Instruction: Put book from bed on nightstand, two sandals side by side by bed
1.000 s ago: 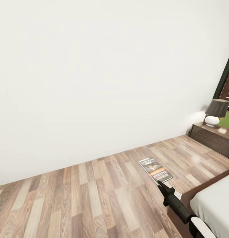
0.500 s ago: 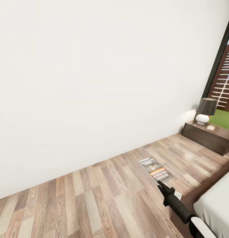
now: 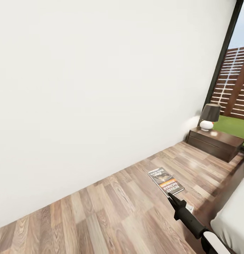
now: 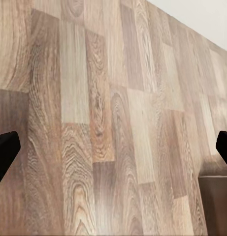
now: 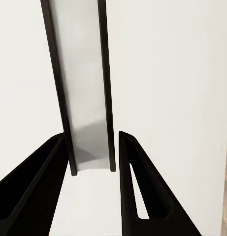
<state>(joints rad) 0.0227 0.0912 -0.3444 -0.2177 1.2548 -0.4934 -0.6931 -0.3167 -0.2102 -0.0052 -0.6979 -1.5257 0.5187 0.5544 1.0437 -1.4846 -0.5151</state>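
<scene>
A: Out past the right gripper (image 3: 170, 196), the book (image 3: 165, 181) is pinched by its near edge and held flat above the wood-plank floor (image 3: 101, 208), cover up, orange band toward the gripper.

B: Fingers?

A: Right ones are clamped on the book. The right wrist view gives the book (image 5: 83, 98) edge-on as a thick pale slab between the two dark fingers (image 5: 138, 196). Left fingers (image 4: 5, 152) sit far apart at the edges of its own view with just floor (image 4: 113, 123) between them.

B: Handling?

A: Looks like a thick hardcover: stiff, cover probably slick. Held by one edge it could pivot, so I'd guess a grip close to the spine or mid-edge is safer, and a flat set-down.

B: Target?

A: The nightstand (image 3: 216, 143) stands by the white wall (image 3: 101, 88), well away from the book, with a table lamp (image 3: 209, 117) on the end of its top nearer the wall. A corner of the bed (image 3: 235, 222) shows just beside the right arm.

B: View differences?

A: Head view gives the book's cover, the nightstand, the window (image 3: 235, 70) with the fence. Right wrist gives the actual pinch. Left wrist adds a dark edge (image 4: 216, 201) I can't identify.
</scene>
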